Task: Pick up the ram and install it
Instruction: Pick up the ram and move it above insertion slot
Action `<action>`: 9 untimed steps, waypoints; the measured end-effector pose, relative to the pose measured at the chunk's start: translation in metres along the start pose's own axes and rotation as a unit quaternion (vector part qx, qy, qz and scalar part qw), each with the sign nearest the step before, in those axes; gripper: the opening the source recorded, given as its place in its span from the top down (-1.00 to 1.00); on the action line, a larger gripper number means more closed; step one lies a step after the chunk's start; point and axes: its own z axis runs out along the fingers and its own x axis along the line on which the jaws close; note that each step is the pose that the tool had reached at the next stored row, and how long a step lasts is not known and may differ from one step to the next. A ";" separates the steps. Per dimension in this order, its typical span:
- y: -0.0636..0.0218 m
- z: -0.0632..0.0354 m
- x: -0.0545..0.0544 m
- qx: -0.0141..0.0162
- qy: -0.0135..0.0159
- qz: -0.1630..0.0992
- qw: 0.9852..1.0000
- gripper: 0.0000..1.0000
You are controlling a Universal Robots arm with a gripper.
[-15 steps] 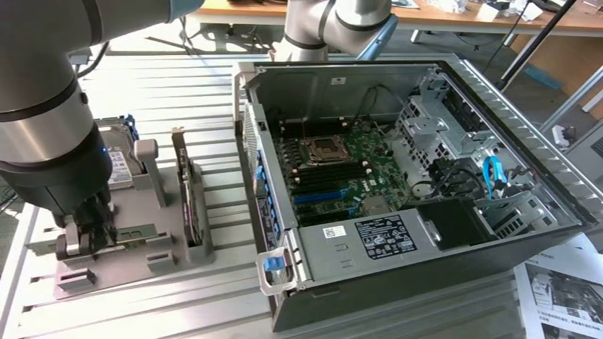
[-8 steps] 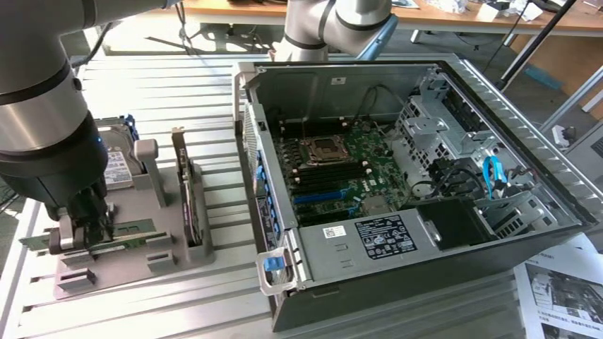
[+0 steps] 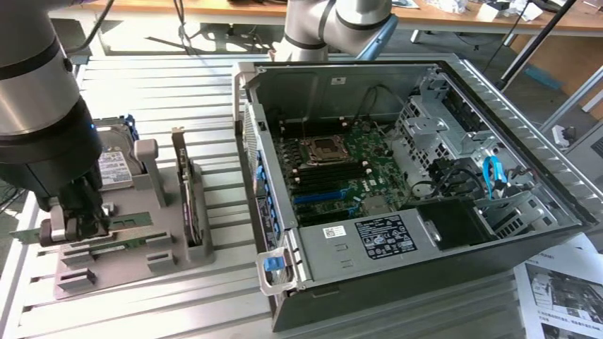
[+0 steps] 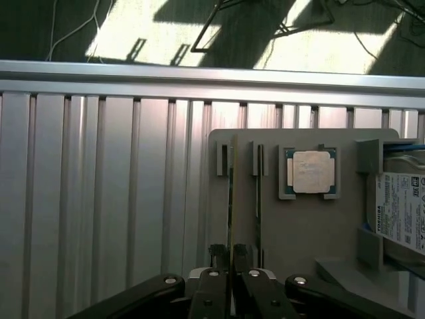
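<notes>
The ram (image 3: 127, 220) is a thin green stick lying lengthwise over the near end of a grey holder tray (image 3: 132, 265) at the exterior view's left. My gripper (image 3: 80, 226) comes down on its middle, with the fingers shut on the board. Whether the stick has left its slot I cannot tell. In the wrist view the ram (image 4: 230, 199) appears edge-on as a dark line running away from my gripper (image 4: 229, 256), whose fingertips (image 4: 216, 256) pinch it over the tray (image 4: 299, 226). The open computer case (image 3: 527, 134) holds the motherboard (image 3: 354, 162) at the exterior view's right.
On the tray stand a dark expansion card (image 3: 188, 205), a hard drive (image 3: 115, 168) (image 4: 402, 209) and a square silver processor (image 4: 311, 171). A second arm's base (image 3: 330, 28) rises behind the case. Papers (image 3: 565, 289) lie at the near right. The table is slatted aluminium (image 4: 99, 199).
</notes>
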 end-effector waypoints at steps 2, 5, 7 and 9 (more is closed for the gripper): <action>0.0001 -0.0037 0.000 0.000 0.000 0.000 1.000 0.70; 0.0005 -0.0148 0.000 0.000 0.000 0.000 1.000 0.70; 0.0007 -0.0184 0.000 0.000 0.000 0.000 1.000 0.70; 0.0009 -0.0233 0.000 0.000 0.000 0.000 1.000 0.70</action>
